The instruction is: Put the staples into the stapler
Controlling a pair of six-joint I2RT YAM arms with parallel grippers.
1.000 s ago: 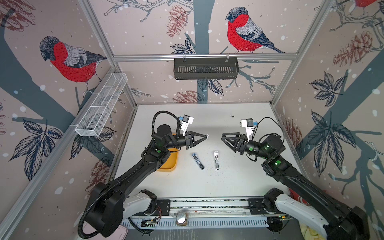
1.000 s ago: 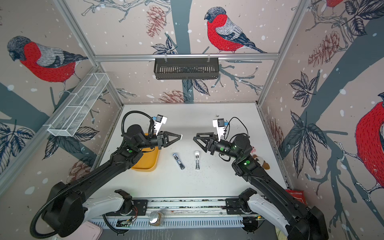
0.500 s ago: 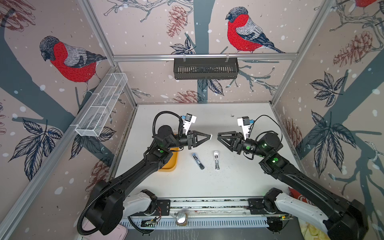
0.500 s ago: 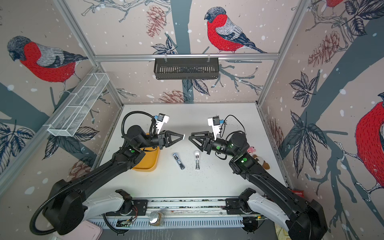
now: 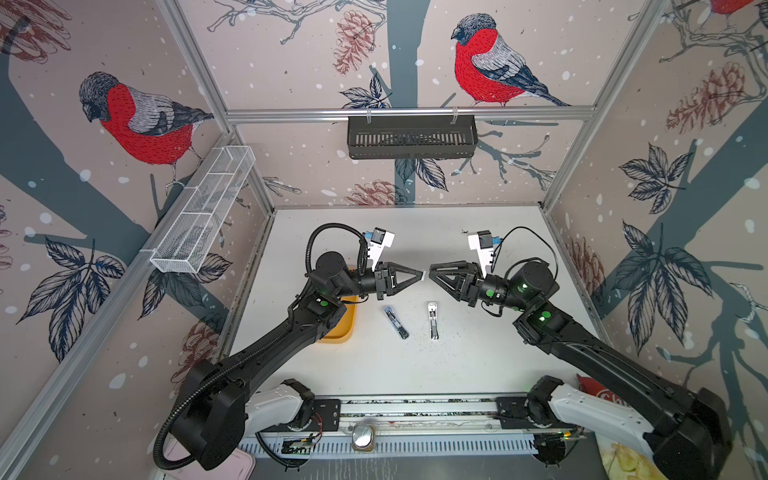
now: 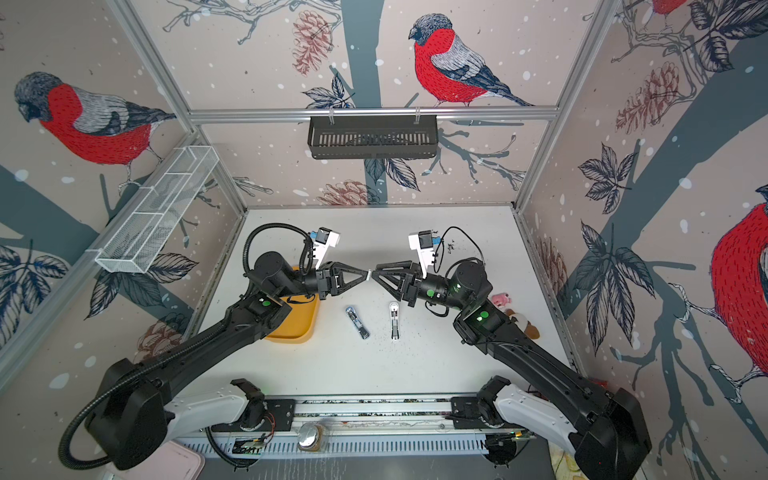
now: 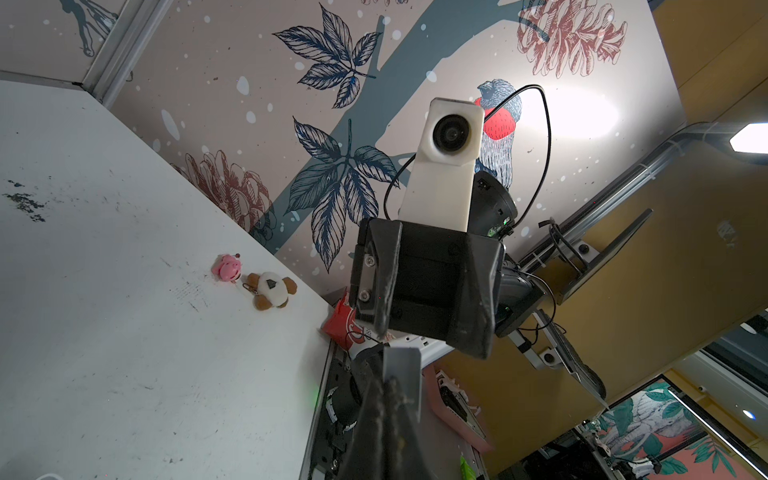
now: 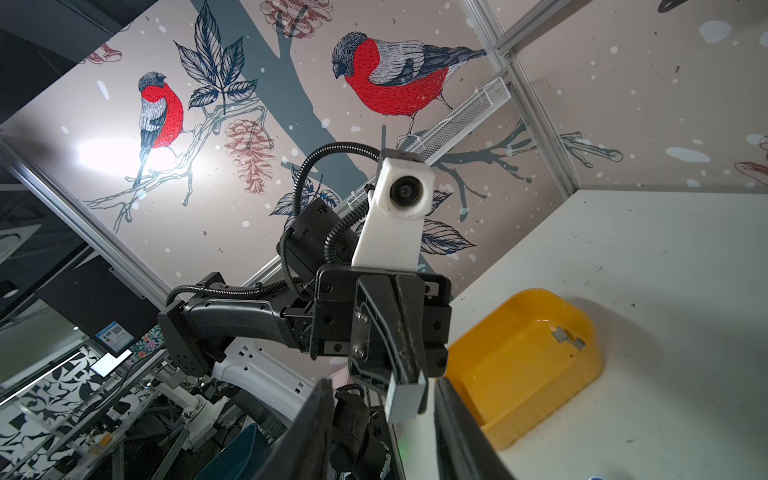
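Now that the right gripper (image 5: 431,275) is tip to tip with the left gripper (image 5: 419,275), its jaws narrower than a second ago but open, the staple strip (image 8: 405,398) pinched in the left's shut tips sits between them untouched; a handover seems next.

- yellow tray (image 5: 347,325) mostly hidden under left arm (image 5: 282,336) in both top views
- staples (image 8: 567,336) in tray tiny, count unclear
- right gripper (image 8: 382,388): fingers (image 8: 457,424) cut off by bottom edge, right wrist view
- red packet (image 5: 596,390) mostly behind right arm (image 5: 582,345)
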